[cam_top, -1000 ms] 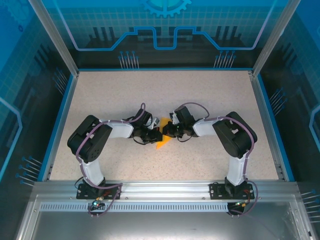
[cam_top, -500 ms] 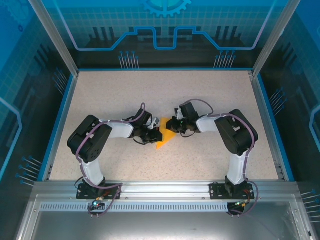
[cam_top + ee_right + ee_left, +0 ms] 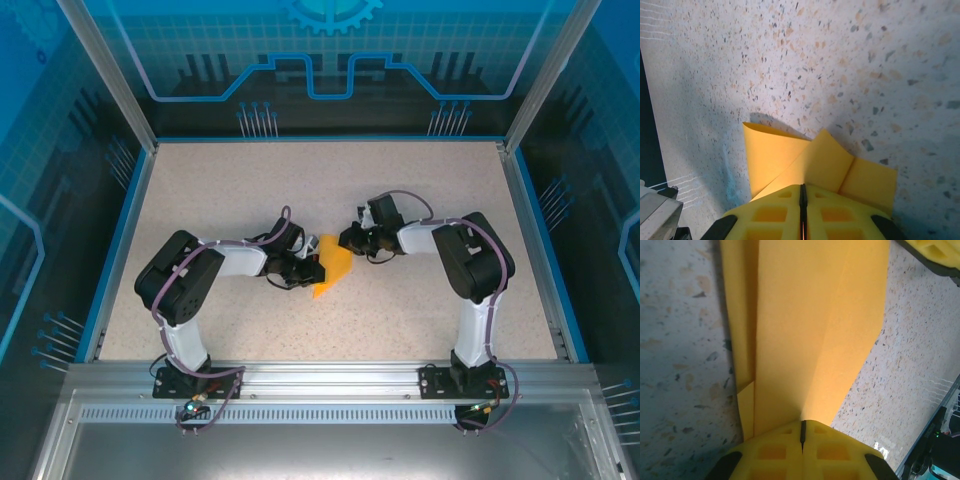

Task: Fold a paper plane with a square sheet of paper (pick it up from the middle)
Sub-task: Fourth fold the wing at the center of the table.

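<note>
We see the left gripper [image 3: 802, 424] clamped on one end of the paper plane [image 3: 805, 330], fingers pressed together and the orange-yellow folds fanning out from the seam. The right gripper [image 3: 802, 189] is moving over the other end, not holding it, with flaps poking past its tips. The paper spans between them, roughly mid-table [image 3: 230, 190], both arms angled inward.
</note>
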You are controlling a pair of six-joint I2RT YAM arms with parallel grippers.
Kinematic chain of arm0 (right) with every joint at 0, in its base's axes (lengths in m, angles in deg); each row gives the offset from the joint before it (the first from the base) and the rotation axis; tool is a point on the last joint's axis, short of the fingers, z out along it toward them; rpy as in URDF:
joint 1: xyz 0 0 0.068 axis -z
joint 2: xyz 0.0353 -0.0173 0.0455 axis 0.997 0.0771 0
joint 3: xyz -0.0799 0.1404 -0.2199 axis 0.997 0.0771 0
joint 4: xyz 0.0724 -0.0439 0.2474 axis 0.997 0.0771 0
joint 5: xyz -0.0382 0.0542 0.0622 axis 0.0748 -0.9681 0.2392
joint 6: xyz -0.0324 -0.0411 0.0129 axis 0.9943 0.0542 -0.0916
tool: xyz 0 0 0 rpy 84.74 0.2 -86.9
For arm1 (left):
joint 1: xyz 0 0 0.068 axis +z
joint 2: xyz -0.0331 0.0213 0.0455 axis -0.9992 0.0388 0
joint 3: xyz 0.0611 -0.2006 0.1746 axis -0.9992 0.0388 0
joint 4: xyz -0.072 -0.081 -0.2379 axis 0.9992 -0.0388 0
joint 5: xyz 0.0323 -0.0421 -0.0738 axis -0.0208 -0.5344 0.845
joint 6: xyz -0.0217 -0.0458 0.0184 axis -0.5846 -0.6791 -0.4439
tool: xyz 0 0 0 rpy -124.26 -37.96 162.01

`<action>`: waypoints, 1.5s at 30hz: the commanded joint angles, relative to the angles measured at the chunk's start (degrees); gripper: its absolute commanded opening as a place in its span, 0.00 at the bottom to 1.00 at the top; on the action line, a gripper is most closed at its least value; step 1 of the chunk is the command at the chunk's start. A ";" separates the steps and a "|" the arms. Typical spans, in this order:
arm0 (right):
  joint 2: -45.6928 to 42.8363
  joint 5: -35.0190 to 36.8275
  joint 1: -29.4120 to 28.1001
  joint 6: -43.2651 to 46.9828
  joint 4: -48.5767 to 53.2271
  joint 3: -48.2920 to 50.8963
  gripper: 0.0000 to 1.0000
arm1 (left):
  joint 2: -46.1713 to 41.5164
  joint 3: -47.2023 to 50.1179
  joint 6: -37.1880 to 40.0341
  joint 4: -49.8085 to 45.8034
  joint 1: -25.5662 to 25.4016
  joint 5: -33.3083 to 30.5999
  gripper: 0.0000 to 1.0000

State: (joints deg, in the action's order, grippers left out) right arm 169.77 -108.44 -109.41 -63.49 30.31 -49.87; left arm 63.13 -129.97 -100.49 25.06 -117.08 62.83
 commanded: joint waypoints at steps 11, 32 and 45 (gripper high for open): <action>0.96 4.41 3.71 3.52 5.50 -4.40 0.11 | 4.19 4.26 1.34 -10.29 0.39 -8.01 0.00; -3.86 -1.38 -2.74 5.35 7.00 -3.84 0.13 | 3.23 3.20 1.37 -11.70 0.48 -8.03 0.00; 2.23 0.20 -4.58 4.54 5.86 -3.52 0.14 | 3.03 3.40 1.26 -11.50 0.38 -7.62 0.00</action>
State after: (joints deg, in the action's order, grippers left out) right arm 170.73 -108.97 -113.44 -58.87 36.45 -54.11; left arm 63.00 -129.99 -100.47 24.91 -117.08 62.81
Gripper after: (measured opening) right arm 0.137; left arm 0.050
